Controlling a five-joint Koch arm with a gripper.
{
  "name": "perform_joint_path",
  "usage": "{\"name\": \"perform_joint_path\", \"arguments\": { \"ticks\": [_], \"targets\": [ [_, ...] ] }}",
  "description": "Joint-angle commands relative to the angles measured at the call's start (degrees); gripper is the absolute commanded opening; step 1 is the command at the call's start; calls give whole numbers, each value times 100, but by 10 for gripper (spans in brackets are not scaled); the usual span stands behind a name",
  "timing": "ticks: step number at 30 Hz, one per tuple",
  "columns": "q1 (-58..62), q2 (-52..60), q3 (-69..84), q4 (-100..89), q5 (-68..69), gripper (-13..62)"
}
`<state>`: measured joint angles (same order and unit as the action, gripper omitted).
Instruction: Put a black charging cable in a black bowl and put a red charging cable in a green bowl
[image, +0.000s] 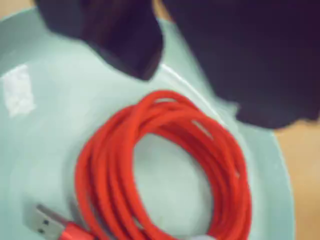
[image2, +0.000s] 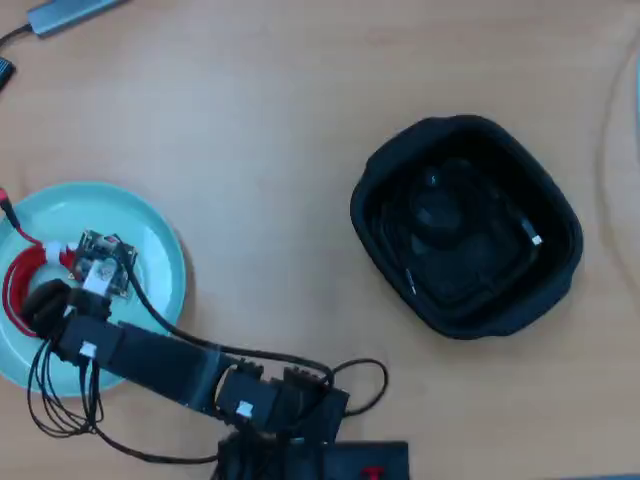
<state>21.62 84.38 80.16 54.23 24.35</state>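
Note:
The red charging cable (image: 165, 165) lies as a round coil flat inside the green bowl (image: 45, 150), its red plug with a metal tip at the lower left. My gripper (image: 195, 85) hangs just above the coil's far side; its two dark jaws stand apart and hold nothing. In the overhead view the gripper (image2: 40, 292) is over the left part of the green bowl (image2: 160, 250), above the red cable (image2: 18, 278). The black bowl (image2: 380, 190) stands at the right, with the black charging cable (image2: 405, 270) coiled inside.
A grey flat device (image2: 70, 12) lies at the top left edge. The arm's base and a black box (image2: 350, 462) sit at the bottom centre, with loose robot wires (image2: 60, 415) beside the green bowl. Bare wooden table lies between the bowls.

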Motion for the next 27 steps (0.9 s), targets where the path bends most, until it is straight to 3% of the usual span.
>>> {"name": "perform_joint_path", "arguments": {
  "ticks": [1,5,9,12,27],
  "targets": [
    [149,123,-88,-299,114,160],
    [554,176,-9,-281,79,92],
    [1020,360,-26,-53,18,-90],
    [1591,571,26,185,-185,-59],
    [4315,1107,562,1459,-3085,-60]
  ]
}}
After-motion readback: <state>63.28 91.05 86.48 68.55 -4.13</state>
